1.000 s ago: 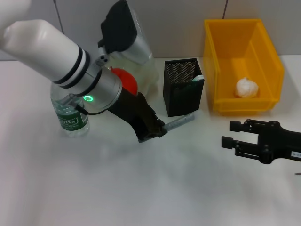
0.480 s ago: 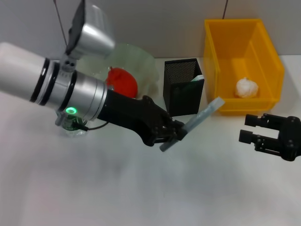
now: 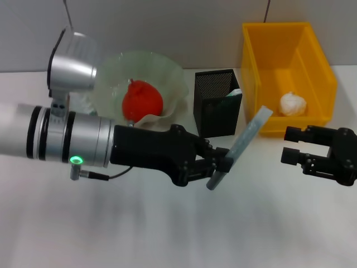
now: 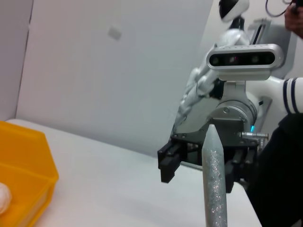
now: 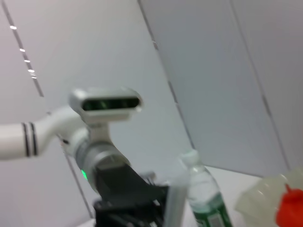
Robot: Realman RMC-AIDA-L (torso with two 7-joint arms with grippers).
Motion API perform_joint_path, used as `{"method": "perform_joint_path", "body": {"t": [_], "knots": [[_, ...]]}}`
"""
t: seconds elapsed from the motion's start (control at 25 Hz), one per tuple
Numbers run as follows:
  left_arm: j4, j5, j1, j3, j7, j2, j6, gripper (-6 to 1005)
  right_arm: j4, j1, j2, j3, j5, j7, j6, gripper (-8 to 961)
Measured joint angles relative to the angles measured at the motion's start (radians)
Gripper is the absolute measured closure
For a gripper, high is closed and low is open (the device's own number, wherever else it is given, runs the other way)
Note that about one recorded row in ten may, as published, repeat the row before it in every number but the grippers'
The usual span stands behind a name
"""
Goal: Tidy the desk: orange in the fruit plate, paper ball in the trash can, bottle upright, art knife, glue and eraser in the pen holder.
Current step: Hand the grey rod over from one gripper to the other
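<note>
Your left gripper (image 3: 219,167) is over the table (image 3: 167,234) in front of the pen holder (image 3: 217,103), its fingers clamped on the lower end of the art knife (image 3: 240,148). The grey, glittery stick rises from the fingers at a slant, up and toward your right, so that its upper tip shows against the front wall of the trash can (image 3: 287,78), beside the pen holder and clear of its mouth. From the left wrist, the same stick (image 4: 214,182) stands up from below the frame, with your right gripper (image 4: 203,158) behind it.

Your right gripper (image 3: 304,152) hangs above the table in front of the trash can, well apart from the knife, its two fingers spread and holding nothing.

The paper ball (image 3: 293,104) lies inside the trash can. The orange (image 3: 142,100) sits in the fruit plate (image 3: 167,70), behind your left arm. The bottle (image 5: 203,194) shows best from the right wrist, standing upright with its cap on, near the fruit plate. Something pale green sits inside the pen holder; you cannot tell what it is.
</note>
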Motion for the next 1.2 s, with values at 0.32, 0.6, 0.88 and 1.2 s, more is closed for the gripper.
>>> {"method": "perform_joint_path", "body": {"t": [0.32, 0.6, 0.88, 1.2], "knots": [[-0.104, -0.084, 0.014, 0.0, 0.123, -0.002, -0.001, 869, 0.013, 0.068, 0.001, 0.03, 0.001, 0.029, -0.057, 421], [-0.16, -0.162, 0.039, -0.001, 0.215, -0.004, -0.001, 869, 0.047, 0.116, 0.002, 0.032, 0.003, 0.034, -0.068, 436], [-0.22, -0.243, 0.057, 0.009, 0.31, -0.006, 0.013, 868, 0.084, 0.151, 0.012, 0.033, 0.003, 0.042, -0.051, 451], [-0.296, -0.302, 0.062, 0.012, 0.402, -0.009, 0.024, 871, 0.105, 0.187, 0.029, 0.021, -0.001, 0.049, -0.028, 468]]}}
